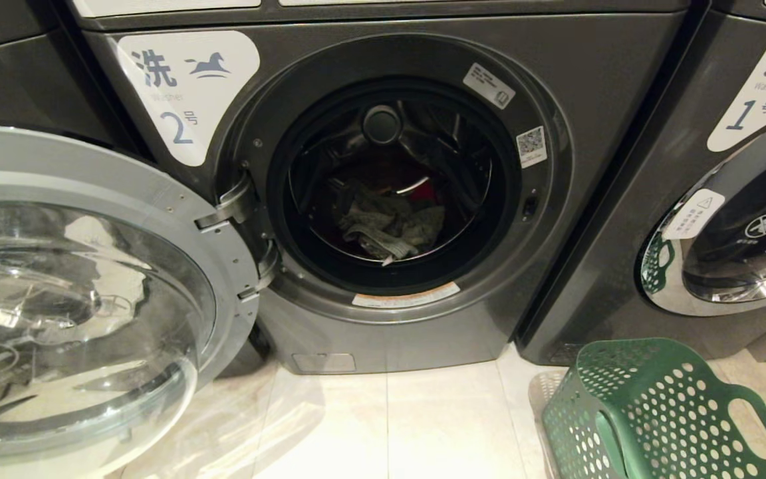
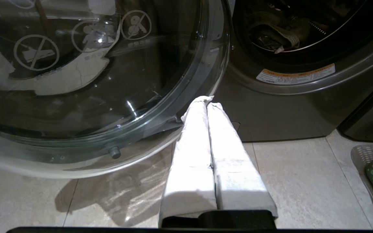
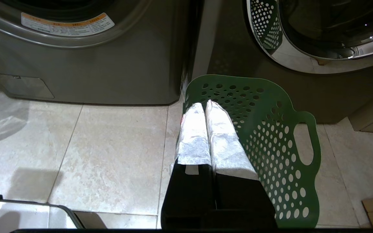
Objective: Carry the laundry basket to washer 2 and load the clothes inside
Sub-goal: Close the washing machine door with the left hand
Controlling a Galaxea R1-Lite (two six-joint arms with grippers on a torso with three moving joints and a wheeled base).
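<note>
low, the laundry basket (image 1: 662,412) stands beside washer 2 (image 1: 383,186), door (image 1: 77,299) wide.

We see washer 2 (image 1: 330,199) in dark grey metal with a satin sheen, its door (image 1: 77,293) glossy clear glass, soft cloth clothes (image 1: 389,229) inside, the laundry basket (image 1: 655,412) in smooth green plastic on glossy pale floor tiles (image 1: 423,426).

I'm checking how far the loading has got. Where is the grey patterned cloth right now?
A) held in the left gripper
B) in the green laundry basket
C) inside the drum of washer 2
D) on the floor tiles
C: the grey patterned cloth lies inside the drum of washer 2, behind its open door, while the left gripper is shut on nothing.
</note>
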